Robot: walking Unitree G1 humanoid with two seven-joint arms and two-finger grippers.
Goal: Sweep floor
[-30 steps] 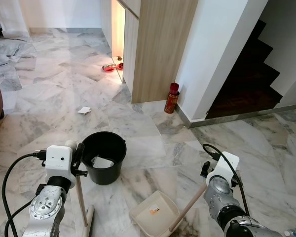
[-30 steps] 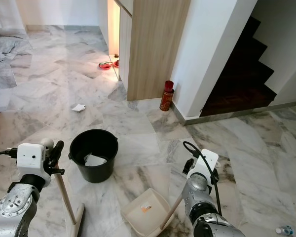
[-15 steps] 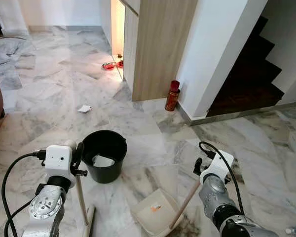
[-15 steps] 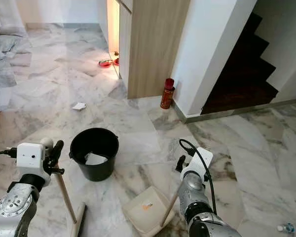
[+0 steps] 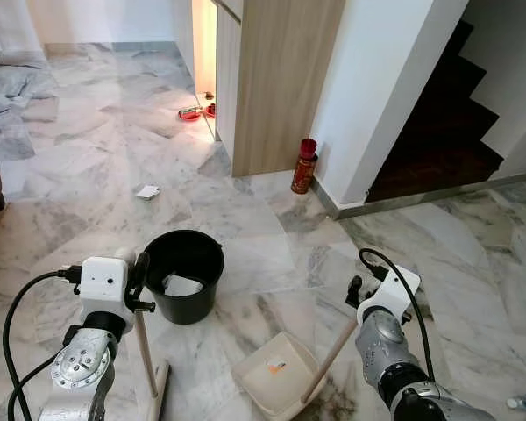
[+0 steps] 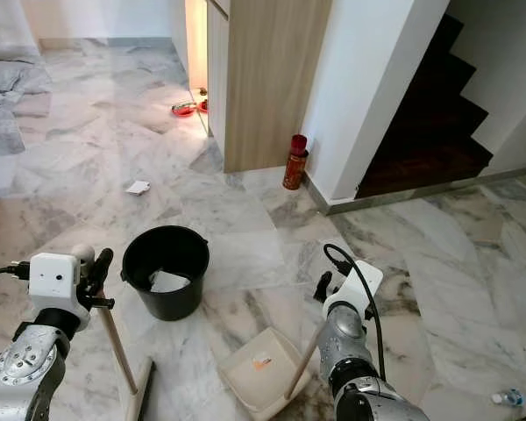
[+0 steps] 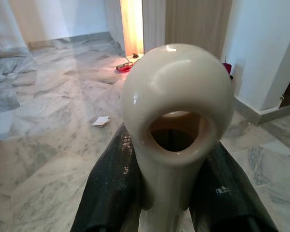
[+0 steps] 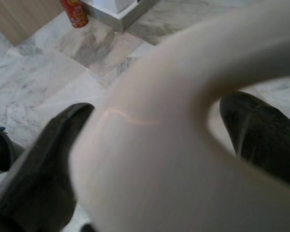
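Note:
My left gripper [image 5: 137, 274] is shut on the pale broom handle [image 5: 145, 349], whose rounded end with a hanging hole sits between the black fingers [image 7: 108, 186]. The broom head [image 5: 158, 392] rests on the marble floor by my left side. My right gripper [image 5: 354, 293] is shut on the dustpan's wooden handle [image 5: 330, 360]. The cream dustpan [image 5: 276, 375] lies on the floor between my arms with a small orange scrap in it. A black bucket [image 5: 184, 276] holding white paper stands just beyond the broom. A white paper scrap [image 5: 146, 191] lies farther out on the floor.
A red bottle [image 5: 305, 167] stands at the foot of the wooden cabinet [image 5: 272, 79]. Red bowls [image 5: 191, 112] lie by the lit gap beside it. A dark staircase [image 5: 438, 132] opens to the right behind the white wall. A plastic bottle [image 5: 523, 403] lies at the far right.
My right gripper has shifted a little to the left with the dustpan handle, and the dustpan has turned slightly. The left arm and broom have stayed put. The camera has tilted slightly.

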